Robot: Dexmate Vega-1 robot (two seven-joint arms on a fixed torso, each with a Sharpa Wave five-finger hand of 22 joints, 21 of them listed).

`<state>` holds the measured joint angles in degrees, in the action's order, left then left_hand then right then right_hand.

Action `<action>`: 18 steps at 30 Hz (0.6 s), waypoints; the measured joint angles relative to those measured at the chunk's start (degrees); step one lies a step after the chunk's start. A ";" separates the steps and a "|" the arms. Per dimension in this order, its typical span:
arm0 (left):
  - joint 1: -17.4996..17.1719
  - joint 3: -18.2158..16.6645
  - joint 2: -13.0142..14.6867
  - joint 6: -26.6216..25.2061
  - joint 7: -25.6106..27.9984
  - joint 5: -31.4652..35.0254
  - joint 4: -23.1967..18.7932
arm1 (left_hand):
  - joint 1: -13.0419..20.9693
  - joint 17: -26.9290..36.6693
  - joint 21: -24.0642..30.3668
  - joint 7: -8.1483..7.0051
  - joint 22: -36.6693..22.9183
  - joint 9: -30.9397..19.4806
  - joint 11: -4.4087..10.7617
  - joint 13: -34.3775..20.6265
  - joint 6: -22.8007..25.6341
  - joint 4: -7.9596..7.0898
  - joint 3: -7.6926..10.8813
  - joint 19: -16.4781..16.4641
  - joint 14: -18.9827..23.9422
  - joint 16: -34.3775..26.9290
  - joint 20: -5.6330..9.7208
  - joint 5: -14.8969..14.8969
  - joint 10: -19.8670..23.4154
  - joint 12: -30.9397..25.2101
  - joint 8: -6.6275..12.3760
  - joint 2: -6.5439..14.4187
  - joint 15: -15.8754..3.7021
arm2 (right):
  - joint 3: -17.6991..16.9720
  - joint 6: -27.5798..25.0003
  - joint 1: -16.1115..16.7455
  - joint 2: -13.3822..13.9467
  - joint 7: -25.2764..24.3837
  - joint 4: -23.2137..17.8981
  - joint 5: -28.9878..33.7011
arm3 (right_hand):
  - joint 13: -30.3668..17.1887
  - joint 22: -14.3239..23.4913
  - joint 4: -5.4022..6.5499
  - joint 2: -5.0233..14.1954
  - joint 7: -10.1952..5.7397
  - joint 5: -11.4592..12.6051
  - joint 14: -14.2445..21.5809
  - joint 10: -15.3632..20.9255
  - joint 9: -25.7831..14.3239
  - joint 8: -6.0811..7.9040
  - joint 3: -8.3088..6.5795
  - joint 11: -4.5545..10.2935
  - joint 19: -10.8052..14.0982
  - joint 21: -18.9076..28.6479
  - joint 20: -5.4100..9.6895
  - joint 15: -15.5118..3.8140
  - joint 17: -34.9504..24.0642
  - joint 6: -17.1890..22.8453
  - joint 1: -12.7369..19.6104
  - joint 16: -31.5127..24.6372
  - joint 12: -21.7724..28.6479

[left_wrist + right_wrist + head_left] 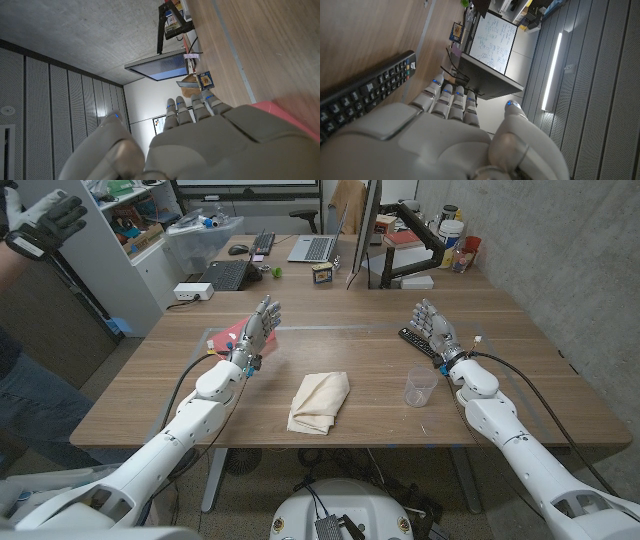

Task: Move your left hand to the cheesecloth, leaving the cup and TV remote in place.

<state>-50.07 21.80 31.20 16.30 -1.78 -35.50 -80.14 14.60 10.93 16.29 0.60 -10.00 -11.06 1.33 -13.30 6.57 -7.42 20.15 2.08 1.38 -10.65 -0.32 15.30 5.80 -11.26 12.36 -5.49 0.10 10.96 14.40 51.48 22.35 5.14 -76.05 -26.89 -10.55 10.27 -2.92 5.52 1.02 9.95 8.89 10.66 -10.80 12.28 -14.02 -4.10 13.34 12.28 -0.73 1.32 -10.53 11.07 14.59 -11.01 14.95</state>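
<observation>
L hand [262,323] empty, fingers straight | cheesecloth [319,402] apart | R-wrist: remote [360,97] close

arms: white shells, black cables | left hand [259,328], right hand [434,327]: grey | fingertips: blue dots, perhaps lights

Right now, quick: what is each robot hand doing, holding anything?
Left robot hand: open, holding nothing, off to the side of the cheesecloth.
Right robot hand: open, holding nothing, beside the TV remote.
</observation>
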 measured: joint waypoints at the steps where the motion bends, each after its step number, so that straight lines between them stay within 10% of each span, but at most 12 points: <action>1: 0.00 0.00 0.00 0.00 -0.17 0.09 0.00 | 0.00 0.00 0.00 0.01 0.00 0.00 -0.02 0.00 0.02 0.00 0.00 0.00 0.00 0.00 0.00 0.00 0.02 0.00 0.00 0.00 0.00 | -0.11 0.00 0.02 -0.17 0.00 0.10 0.00 | 0.00 0.00 0.00 0.00 0.00 0.00 0.01 0.00 0.00 0.00 0.00 0.00 0.00 0.00 0.00 0.00 0.00 0.00 0.00 0.00 -0.11; 18: -0.03 0.52 2.39 -0.35 -2.04 1.26 -1.65 | 0.23 -0.28 -0.44 0.11 -0.28 0.01 -0.31 0.45 0.10 0.24 -0.24 0.31 0.00 0.00 -0.32 0.00 0.31 0.00 0.00 0.23 0.00 | -1.03 1.18 0.13 -1.40 -0.17 0.67 1.00 | 0.01 -0.01 0.00 0.00 -0.53 0.00 0.23 0.31 0.01 -0.01 0.00 0.31 -0.41 -0.21 -0.41 -0.21 0.01 0.52 0.00 -0.01 -0.31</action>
<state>-50.10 22.32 33.59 15.96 -3.82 -34.24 -81.79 14.82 10.65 15.85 0.71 -10.28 -11.06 1.02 -12.85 6.67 -7.18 19.91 2.39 1.38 -10.64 -0.63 15.30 6.10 -11.26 12.36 -5.26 0.10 9.93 15.58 51.61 20.95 4.96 -75.37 -25.89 -10.55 10.27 -2.92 5.52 0.49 9.94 9.11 10.96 -10.79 12.28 -14.02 -3.79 12.94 12.07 -1.14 1.10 -10.53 11.59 14.59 -11.01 14.63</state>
